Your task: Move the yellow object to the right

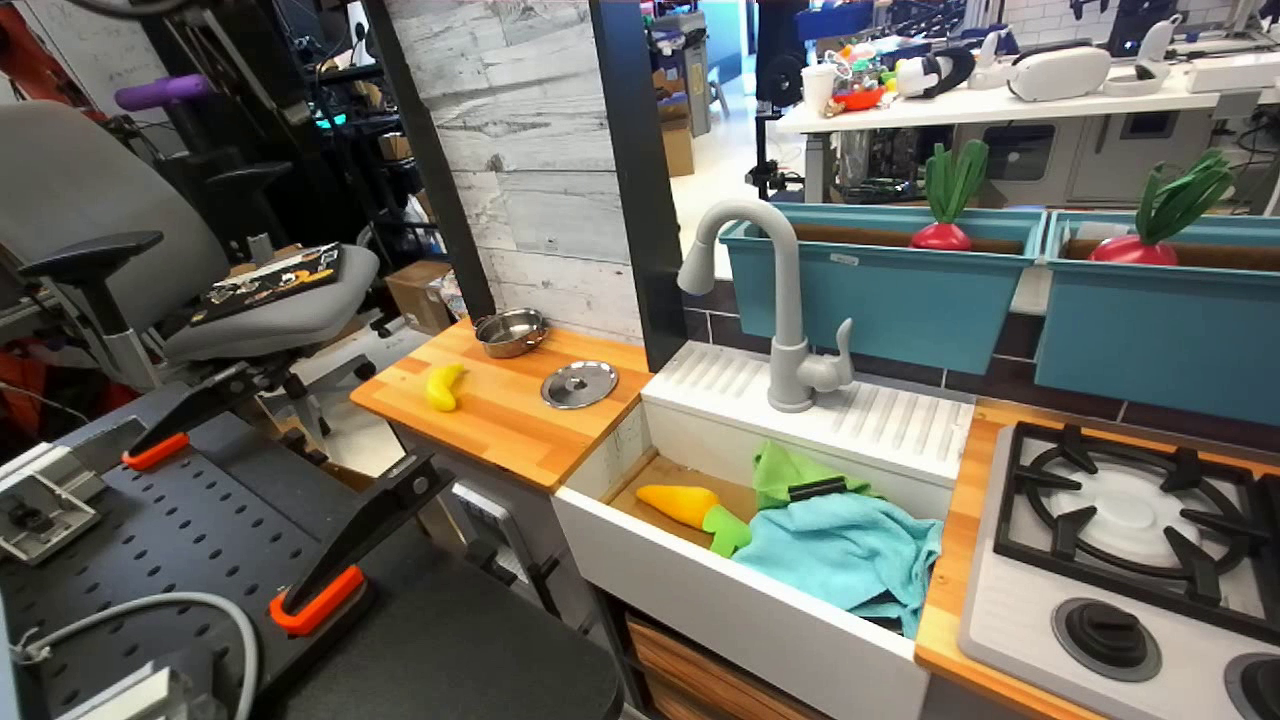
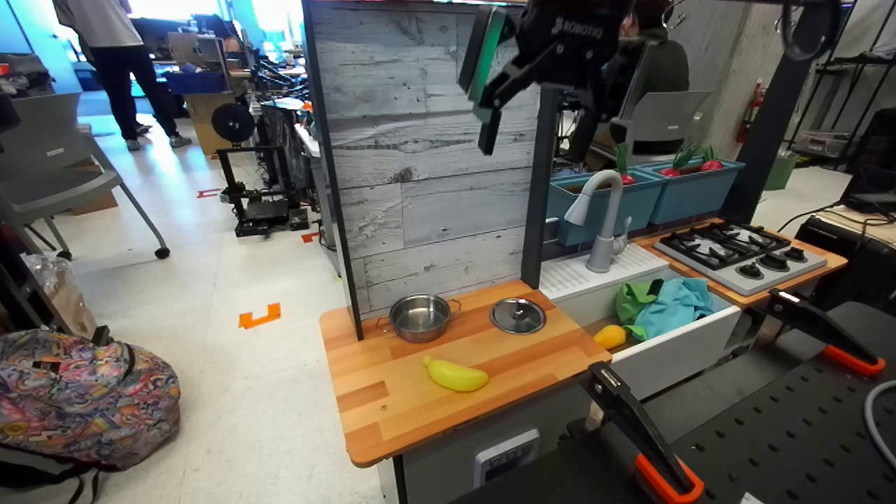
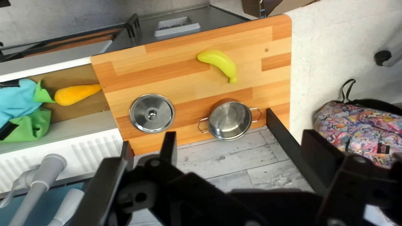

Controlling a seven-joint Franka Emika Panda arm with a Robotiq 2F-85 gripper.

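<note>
Nearest us in the wrist view, our hand hangs released, its fingers spread around nothing. Past them the yellow banana lies on the table, apart from the metal pot and the lid. We judge direction the first trap: the sink is to the right in both exterior views but to the left in the wrist view — steering by that alone, we could push the banana over the table's opposite edge. Its curved body may roll if one finger touches first. Carried too far right, it could drop into the sink — too low, it could hit the lid.
</note>
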